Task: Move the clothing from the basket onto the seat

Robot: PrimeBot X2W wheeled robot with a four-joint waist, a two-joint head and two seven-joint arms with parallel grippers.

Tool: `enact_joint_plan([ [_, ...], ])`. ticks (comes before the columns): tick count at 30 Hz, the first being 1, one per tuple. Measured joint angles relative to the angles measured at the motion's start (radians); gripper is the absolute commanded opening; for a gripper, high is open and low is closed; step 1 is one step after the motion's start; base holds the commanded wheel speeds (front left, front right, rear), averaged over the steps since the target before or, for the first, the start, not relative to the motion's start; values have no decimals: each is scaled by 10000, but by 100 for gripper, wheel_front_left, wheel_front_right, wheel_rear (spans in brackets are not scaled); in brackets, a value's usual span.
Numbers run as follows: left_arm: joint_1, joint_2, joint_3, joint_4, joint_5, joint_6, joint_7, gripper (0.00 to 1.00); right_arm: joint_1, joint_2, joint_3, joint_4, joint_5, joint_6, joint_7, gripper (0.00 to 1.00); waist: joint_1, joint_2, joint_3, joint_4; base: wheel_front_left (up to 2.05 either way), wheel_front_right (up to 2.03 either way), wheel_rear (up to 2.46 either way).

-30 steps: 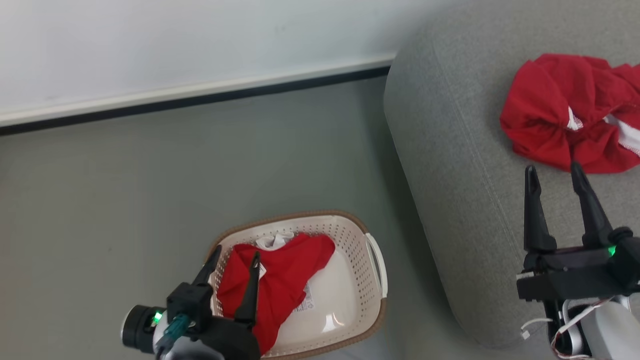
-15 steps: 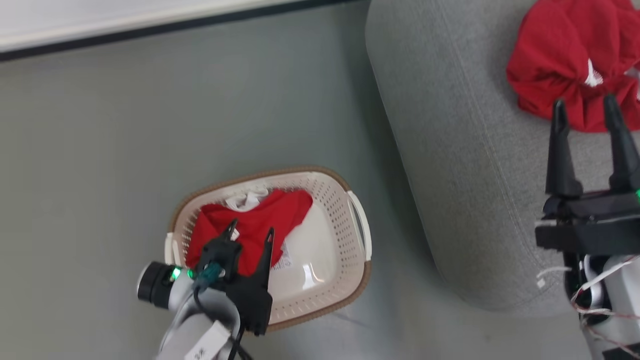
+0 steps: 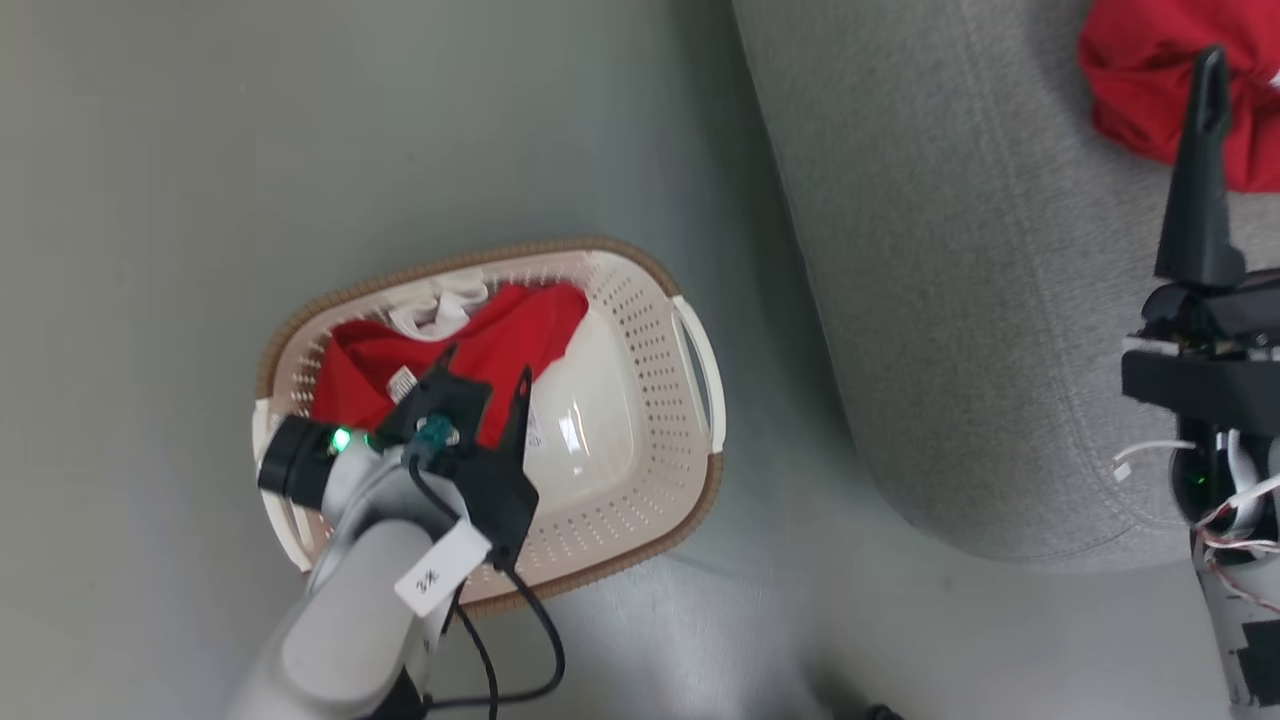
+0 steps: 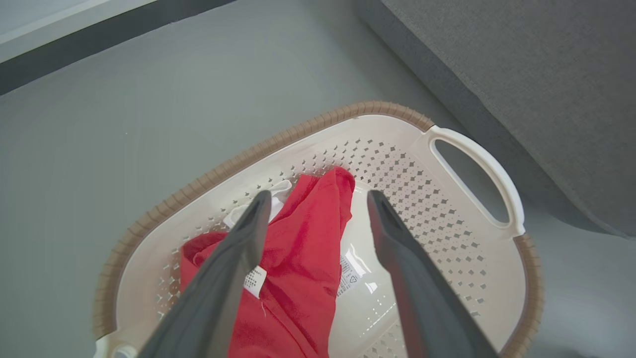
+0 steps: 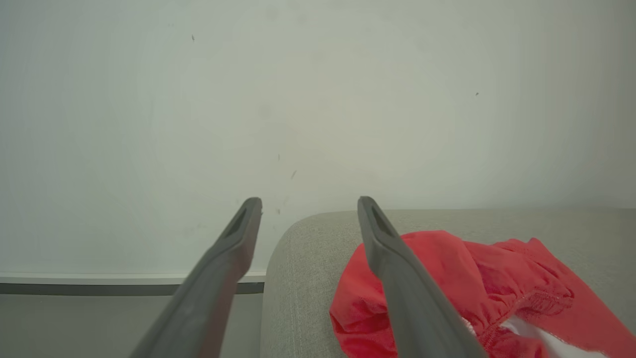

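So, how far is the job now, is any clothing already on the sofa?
Partly done: one red clothing bundle lies on the sofa. In hand: the left arm's jaws stand open over another red garment in the basket, not gripping it yet. Left: grip it and carry it to the sofa.

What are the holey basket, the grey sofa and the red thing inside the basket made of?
Basket: probably moulded plastic, going by its glossy cream floor, punched holes and ribbed brown rim. Sofa: matte grey woven upholstery, by its visible grain and stitched seams. Red garment: soft, matte, likely knit sports fabric; it crumples in loose folds. Exact fibre cannot be told.
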Motion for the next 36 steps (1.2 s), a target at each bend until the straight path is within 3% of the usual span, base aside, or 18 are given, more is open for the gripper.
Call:
enact_joint_plan([
  [19, -2289, -8, -109, 1432, 757, 190, 161, 100, -1338, -27, -414, -336, 59, 190, -2, 100, 0, 0, 2349, -131, 0, 0, 0],
  [36, -3248, 125, -98, 2660, 1386, 443, -88, 100, -1562, 242, -401, -247, -19, 443, -2, 100, -1, -3, 2903, -194, 0, 0, 0],
])
